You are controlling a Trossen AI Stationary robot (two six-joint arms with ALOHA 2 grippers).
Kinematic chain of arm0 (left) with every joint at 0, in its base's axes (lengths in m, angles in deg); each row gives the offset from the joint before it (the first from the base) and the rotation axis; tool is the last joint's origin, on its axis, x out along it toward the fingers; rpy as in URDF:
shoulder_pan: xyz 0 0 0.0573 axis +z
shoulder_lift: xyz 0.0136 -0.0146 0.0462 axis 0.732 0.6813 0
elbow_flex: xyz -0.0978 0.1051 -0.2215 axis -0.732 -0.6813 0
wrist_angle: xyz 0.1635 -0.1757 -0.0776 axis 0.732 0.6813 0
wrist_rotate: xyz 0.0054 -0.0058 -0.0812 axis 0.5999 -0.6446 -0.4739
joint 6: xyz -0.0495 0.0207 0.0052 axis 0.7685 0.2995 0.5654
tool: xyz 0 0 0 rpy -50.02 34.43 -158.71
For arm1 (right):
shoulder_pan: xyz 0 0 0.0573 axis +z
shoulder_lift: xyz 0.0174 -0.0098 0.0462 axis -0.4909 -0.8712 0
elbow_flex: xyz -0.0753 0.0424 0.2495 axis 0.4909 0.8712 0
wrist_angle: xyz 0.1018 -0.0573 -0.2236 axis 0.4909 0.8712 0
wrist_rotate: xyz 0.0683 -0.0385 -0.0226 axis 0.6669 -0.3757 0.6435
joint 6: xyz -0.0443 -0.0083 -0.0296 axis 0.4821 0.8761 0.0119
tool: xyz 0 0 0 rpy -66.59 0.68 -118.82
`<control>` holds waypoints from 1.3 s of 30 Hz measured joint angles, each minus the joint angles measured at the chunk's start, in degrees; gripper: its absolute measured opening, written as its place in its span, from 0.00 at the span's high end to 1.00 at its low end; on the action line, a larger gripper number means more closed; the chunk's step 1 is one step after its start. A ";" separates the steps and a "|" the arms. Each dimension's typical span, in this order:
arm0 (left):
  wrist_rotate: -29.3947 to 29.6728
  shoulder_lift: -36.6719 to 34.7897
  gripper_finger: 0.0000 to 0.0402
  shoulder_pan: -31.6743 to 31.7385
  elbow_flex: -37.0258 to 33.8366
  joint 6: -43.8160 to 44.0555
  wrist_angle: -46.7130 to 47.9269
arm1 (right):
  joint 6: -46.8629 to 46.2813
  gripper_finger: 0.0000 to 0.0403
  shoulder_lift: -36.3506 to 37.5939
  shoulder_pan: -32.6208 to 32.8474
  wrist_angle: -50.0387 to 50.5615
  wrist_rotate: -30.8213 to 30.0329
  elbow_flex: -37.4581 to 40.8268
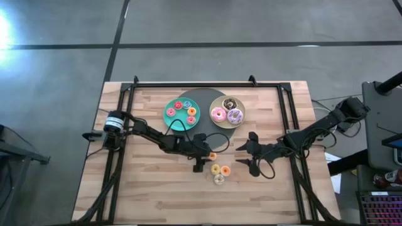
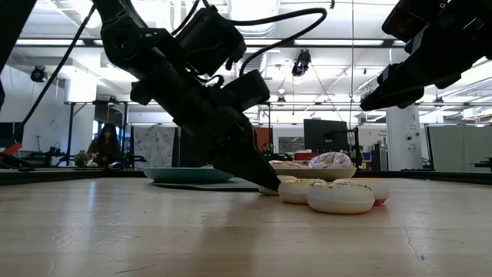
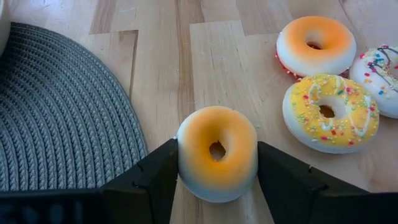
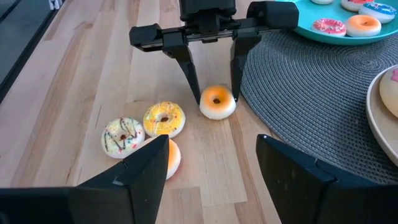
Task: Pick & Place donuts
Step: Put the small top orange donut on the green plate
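Left hand [image 4: 214, 78] straddles one orange donut [image 3: 217, 152], fingers at its sides, grip uncertain. Three more small donuts [image 4: 163, 118] sit beside it on the tabletop [image 1: 157, 188]. Right hand [image 1: 245, 154] hovers open.

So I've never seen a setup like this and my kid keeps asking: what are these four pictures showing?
Two robot arms work at a wooden table. One picture looks down from above, one looks level across the table, and two come from cameras on the wrists. The left gripper sits around a small orange donut, fingers on either side. Three more small donuts lie loose nearby. A teal plate and a beige plate, both on a grey mat, hold other donuts. The right gripper waits open, empty.
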 joint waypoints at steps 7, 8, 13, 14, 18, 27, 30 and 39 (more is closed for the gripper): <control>-0.02 -0.38 0.55 0.02 0.08 -0.06 0.16 | 0.01 0.42 -0.01 0.01 0.07 -0.02 0.17; -0.02 -0.68 0.55 0.02 0.03 -0.07 0.19 | 0.00 0.42 0.00 0.00 0.07 -0.02 0.26; 0.00 -2.45 0.55 0.00 -0.15 -0.93 0.03 | -0.51 0.42 0.00 0.00 0.07 -0.06 0.66; 0.10 -2.85 0.55 0.01 -0.14 -1.33 0.21 | -0.67 0.42 -0.02 0.01 0.07 -0.07 0.66; 2.11 -5.27 0.55 0.18 -0.14 -2.88 3.54 | -0.83 0.42 -0.02 0.02 0.00 -0.07 0.66; 7.14 -11.84 0.55 1.33 -1.36 -4.69 11.67 | -0.85 0.42 -0.02 0.02 -0.05 -0.11 0.79; 7.45 -14.61 0.55 2.44 -3.26 -4.75 11.84 | -0.80 0.42 -0.02 0.02 -0.43 -0.19 0.90; 12.77 -26.90 0.55 6.44 -14.35 -3.33 12.19 | -0.33 0.42 -0.02 0.00 -1.42 -0.20 1.08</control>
